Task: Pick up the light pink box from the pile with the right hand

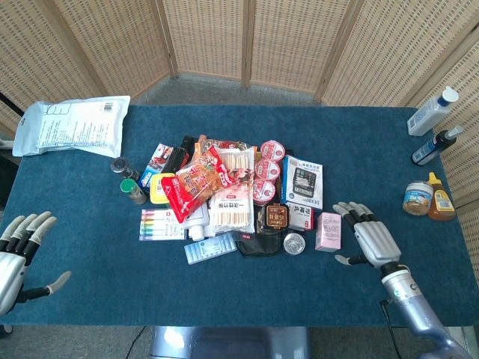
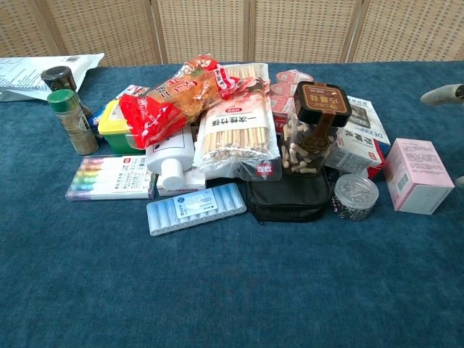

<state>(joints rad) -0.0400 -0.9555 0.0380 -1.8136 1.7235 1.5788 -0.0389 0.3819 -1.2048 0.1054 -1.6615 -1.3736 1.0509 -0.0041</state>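
Note:
The light pink box [image 1: 328, 230] [image 2: 416, 175] stands on the blue cloth at the right edge of the pile, beside a small round tin [image 1: 294, 243] [image 2: 351, 196]. My right hand [image 1: 370, 238] hovers just right of the box with its fingers spread and nothing in it; a small gap separates its fingertips from the box. In the chest view only a fingertip [image 2: 442, 93] of that hand shows at the right edge. My left hand [image 1: 21, 250] is at the table's front left corner, fingers apart and holding nothing.
The pile holds a red snack bag [image 1: 191, 185], a chopstick pack [image 1: 231, 208], a brown-lidded jar [image 1: 276, 217], a black pouch [image 1: 258, 242] and a marker set [image 1: 162, 224]. Bottles and jars [image 1: 428, 198] line the right edge. A white pouch [image 1: 73, 125] lies far left.

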